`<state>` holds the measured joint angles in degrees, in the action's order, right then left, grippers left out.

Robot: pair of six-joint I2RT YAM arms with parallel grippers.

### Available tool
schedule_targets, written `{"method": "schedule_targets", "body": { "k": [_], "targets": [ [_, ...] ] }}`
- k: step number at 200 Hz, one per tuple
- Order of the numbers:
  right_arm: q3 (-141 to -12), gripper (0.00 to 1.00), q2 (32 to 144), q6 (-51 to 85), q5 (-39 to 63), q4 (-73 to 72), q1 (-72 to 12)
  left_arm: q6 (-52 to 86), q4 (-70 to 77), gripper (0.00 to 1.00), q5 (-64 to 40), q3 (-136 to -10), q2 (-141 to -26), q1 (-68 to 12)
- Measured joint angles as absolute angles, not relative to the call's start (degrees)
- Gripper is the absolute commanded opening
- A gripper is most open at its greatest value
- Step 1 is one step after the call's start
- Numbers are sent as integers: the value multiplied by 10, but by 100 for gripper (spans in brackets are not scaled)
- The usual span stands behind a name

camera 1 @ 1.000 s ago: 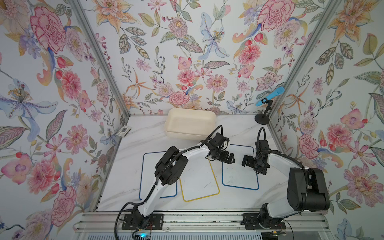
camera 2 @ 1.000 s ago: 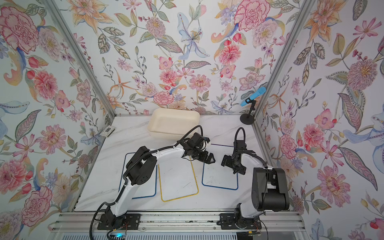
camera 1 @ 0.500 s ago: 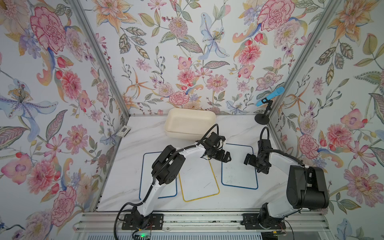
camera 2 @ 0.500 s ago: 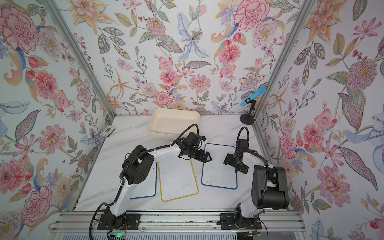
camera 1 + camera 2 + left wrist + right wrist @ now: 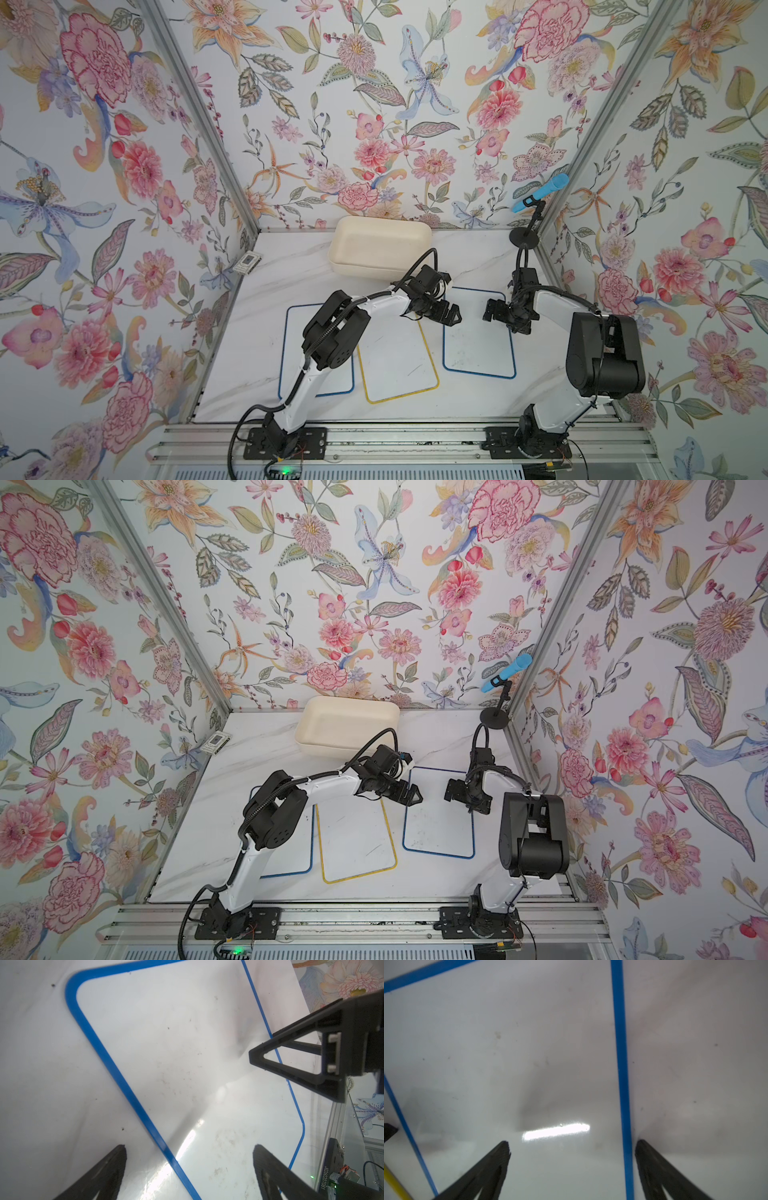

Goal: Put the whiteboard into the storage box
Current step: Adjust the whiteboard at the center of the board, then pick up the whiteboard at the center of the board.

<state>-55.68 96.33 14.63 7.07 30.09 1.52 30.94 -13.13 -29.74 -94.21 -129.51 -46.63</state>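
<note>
Left gripper (image 5: 451,314) and right gripper (image 5: 505,319), both wide and empty, straddle opposite edges of the flat blue-rimmed whiteboard (image 5: 478,349) right of centre, seemingly for a two-sided lift toward the storage box (image 5: 376,270), upper centre.

Three walls (image 5: 374,83) of floral wallpaper, with pink, orange and blue blooms on a pale ground, close the cell at left, far and right. Bare metal posts (image 5: 200,112) run up the two far corners. The desk (image 5: 291,266) is white marble with faint grey veins, and a metal rail (image 5: 415,432) spans its near edge. In the far right corner a blue mic (image 5: 544,192) tilts on a black stand (image 5: 524,237). A small card (image 5: 248,262) leans at the left wall. The light is soft and even, with faint shadows.
</note>
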Motion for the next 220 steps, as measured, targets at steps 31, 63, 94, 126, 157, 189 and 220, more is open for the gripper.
{"method": "schedule_targets", "body": {
  "k": [31, 63, 94, 126, 157, 189, 220],
  "targets": [
    [-558, 98, 964, 143, 69, 303, 15, 308, -131, 96, -296, -933, -1289, -467],
    [-544, 100, 953, 148, 55, 298, 10, 308, -132, 95, -295, -933, -1289, -468],
    [-536, 100, 948, 154, 36, 297, 4, 308, -133, 95, -289, -934, -1289, -471],
    [-534, 100, 948, 157, 18, 293, -9, 309, -133, 93, -281, -934, -1289, -474],
    [-529, 100, 949, 161, -5, 289, -24, 315, -131, 90, -285, -933, -1289, -481],
    [-525, 100, 948, 165, -14, 284, -31, 326, -128, 86, -291, -929, -1289, -500],
    [-523, 99, 947, 169, -15, 282, -33, 335, -114, 87, -293, -917, -1284, -504]
  ]
}}
